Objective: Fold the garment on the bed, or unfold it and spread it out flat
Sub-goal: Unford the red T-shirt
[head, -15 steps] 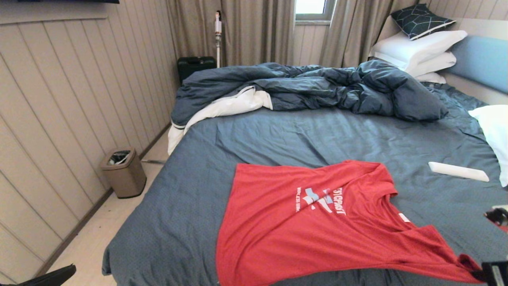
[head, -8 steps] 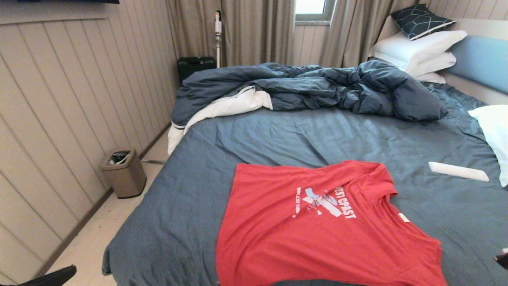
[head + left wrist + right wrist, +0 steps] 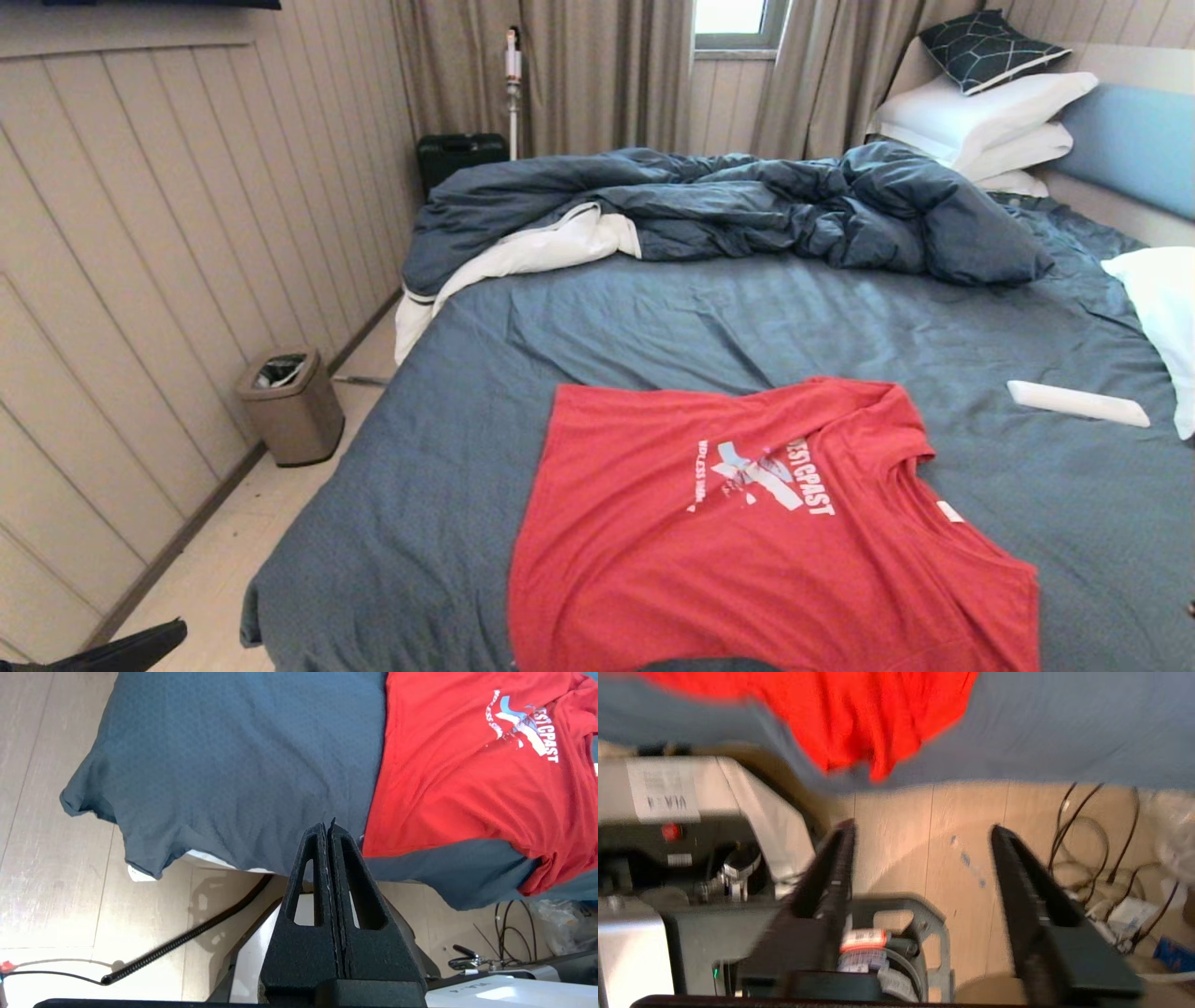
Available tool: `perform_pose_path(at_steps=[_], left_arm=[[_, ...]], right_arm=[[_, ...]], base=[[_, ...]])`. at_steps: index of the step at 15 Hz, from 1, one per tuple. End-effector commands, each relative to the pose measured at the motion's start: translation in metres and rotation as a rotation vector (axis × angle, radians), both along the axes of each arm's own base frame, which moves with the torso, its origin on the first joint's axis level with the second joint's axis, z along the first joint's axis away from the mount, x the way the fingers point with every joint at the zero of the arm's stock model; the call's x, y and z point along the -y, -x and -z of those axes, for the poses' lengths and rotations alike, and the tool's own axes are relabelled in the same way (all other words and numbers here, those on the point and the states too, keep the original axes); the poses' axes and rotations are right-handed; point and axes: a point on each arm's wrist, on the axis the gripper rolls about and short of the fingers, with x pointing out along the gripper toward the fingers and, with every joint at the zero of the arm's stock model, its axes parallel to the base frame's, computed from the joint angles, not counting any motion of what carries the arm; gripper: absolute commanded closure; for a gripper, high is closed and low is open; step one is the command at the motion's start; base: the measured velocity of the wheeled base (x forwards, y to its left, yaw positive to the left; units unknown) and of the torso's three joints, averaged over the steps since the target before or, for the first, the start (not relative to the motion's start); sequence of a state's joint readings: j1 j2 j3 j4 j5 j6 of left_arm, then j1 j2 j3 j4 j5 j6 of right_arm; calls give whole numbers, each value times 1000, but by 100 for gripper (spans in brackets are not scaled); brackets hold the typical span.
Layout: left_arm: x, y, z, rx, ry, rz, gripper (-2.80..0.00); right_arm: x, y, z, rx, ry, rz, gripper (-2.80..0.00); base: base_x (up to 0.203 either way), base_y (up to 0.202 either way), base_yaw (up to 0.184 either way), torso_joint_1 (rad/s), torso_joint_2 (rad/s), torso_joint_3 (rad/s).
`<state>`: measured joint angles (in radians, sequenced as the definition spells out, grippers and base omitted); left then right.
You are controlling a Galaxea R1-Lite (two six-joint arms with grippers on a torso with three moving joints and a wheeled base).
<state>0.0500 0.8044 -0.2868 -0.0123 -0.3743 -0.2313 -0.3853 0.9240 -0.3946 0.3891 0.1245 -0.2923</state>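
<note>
The garment, a red T-shirt with a white and light-blue chest print, lies spread on the near part of the bed, its lower edge hanging over the front edge. Only the tip of my left gripper shows in the head view. In the left wrist view my left gripper is shut and empty, held off the bed's front edge just left of the garment. My right gripper is open with nothing between its fingers. It hangs over the wooden floor, below the bed edge where a corner of the garment droops.
A rumpled dark blue duvet lies across the far side of the bed, with white pillows at the headboard. A white bar-shaped object rests on the sheet at right. A bin stands on the floor at left, and cables lie below.
The right gripper let go of the garment's right corner, opened and dropped out of the head view. The pulled corner fell back and the garment settled flatter.
</note>
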Motion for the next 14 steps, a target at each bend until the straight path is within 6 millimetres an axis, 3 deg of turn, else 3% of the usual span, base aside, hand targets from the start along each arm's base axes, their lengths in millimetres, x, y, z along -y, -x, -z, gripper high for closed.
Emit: perform_pose_path(at_steps=[1, 5, 6, 9, 11, 14], left_arm=[[0, -7, -4, -11, 2, -1, 0], [-2, -47, -30, -32, 9, 5, 0], [-2, -67, -36, -56, 15, 7, 0], [4, -120, -46, -139, 51, 22, 0], [21, -153, -47, -187, 57, 61, 0], [50, -192, -48, -200, 14, 67, 0]], right_arm=[[3, -8, -13, 40, 9, -5, -280], [22, -57, -46, 76, -86, 17, -280], [30, -79, -52, 72, -136, 34, 0], [54, -144, -57, 52, -272, 73, 0], [69, -187, -52, 35, -335, 91, 0], [88, -231, -50, 57, -388, 135, 0]], base=[[0, 0, 0, 0, 0, 0], [0, 0, 0, 0, 0, 0], [0, 0, 0, 0, 0, 0], [0, 0, 0, 0, 0, 0], [0, 0, 0, 0, 0, 0], [0, 0, 0, 0, 0, 0]])
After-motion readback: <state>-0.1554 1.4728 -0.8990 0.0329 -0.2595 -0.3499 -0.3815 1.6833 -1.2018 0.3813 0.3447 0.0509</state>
